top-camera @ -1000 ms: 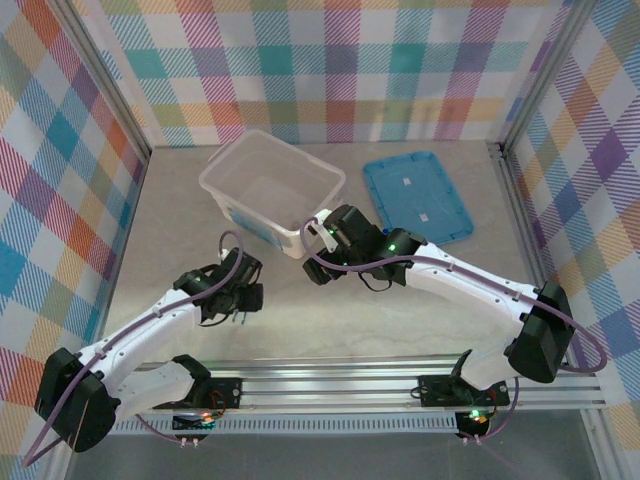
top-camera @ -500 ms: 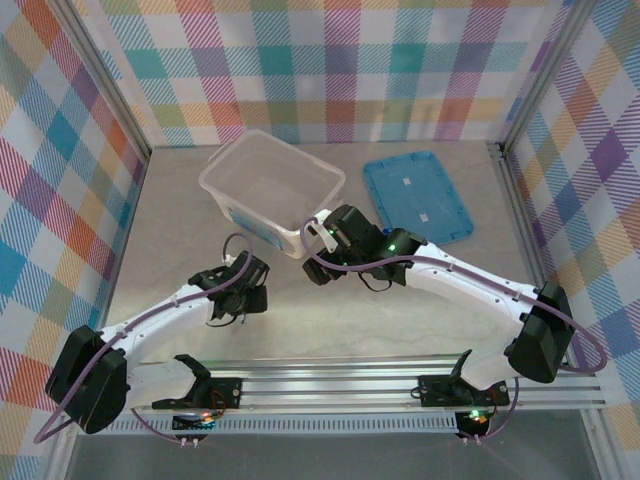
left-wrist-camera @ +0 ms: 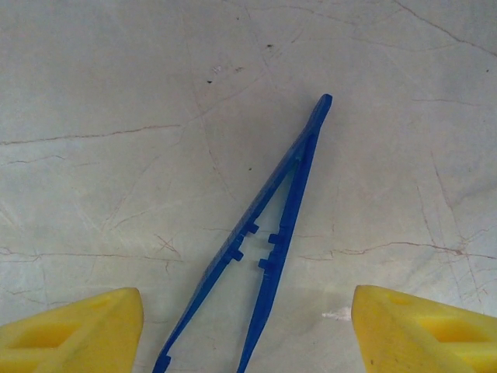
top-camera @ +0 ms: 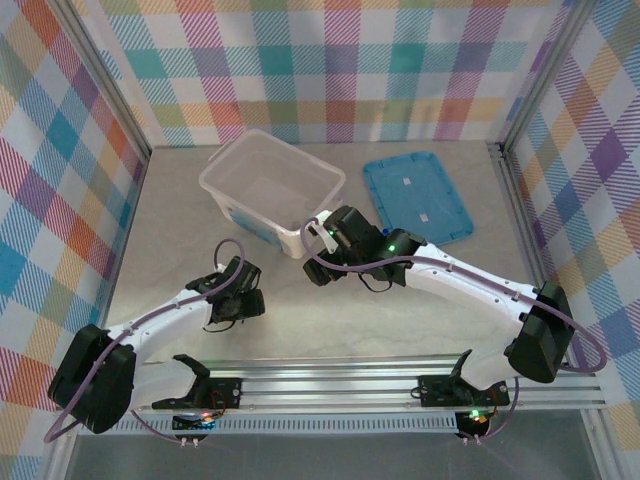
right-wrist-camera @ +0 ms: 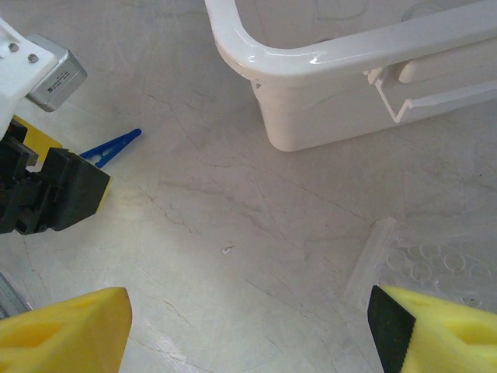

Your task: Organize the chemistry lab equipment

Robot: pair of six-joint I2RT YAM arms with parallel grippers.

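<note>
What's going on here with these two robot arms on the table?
The left gripper hangs open over the blue tweezers, which lie flat on the table between its fingers, not yet grasped. The right gripper, also open, hovers beside the near corner of the white tub, holding nothing. The blue lid lies on the table to the tub's right.

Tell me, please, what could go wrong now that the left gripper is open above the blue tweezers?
1. The tweezers lie flat and thin on the table; the left gripper may close above them, or its fingers may scrape the surface.
2. They lie slanted between the open jaws, so a squeeze might twist them instead of gripping.
3. The right gripper hangs open beside the tub, near the path to it; the arms could bump.
</note>
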